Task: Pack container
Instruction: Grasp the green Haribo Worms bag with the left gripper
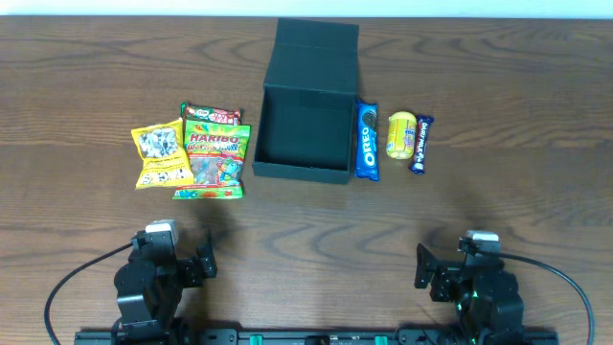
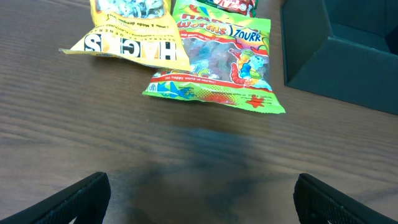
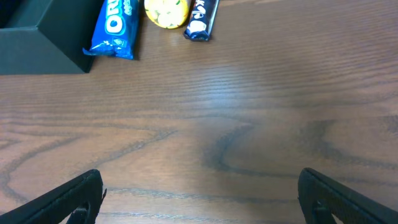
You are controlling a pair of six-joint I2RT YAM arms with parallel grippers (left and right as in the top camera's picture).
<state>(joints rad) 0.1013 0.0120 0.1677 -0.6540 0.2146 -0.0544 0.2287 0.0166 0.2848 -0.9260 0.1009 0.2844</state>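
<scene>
Box (image 1: 302,173) lid flipped back. Candy bags (image 1: 192,149) left of it, cookie pack (image 1: 367,141) just beside its right wall. Left gripper (image 2: 199,202) and right gripper (image 3: 202,199) both spread wide, grasping nothing.

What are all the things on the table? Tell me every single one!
container: one, dark teal-black, middle of the table, lid flap open, nothing visible inside
yellow bag: one, yellow, furthest left
gummy worm bag: one, green, between the yellow bag and the container
red-and-green packet: one, peeking out behind the gummy worm bag
Oreo packet: one, blue, right beside the container's right wall
round snack: one, yellow, right of the Oreo packet
snack bar: one, dark blue, furthest right
table: one, brown wood, under everything
left gripper: one, black, near edge, open, holding nothing
right gripper: one, black, near edge, open, holding nothing
</scene>
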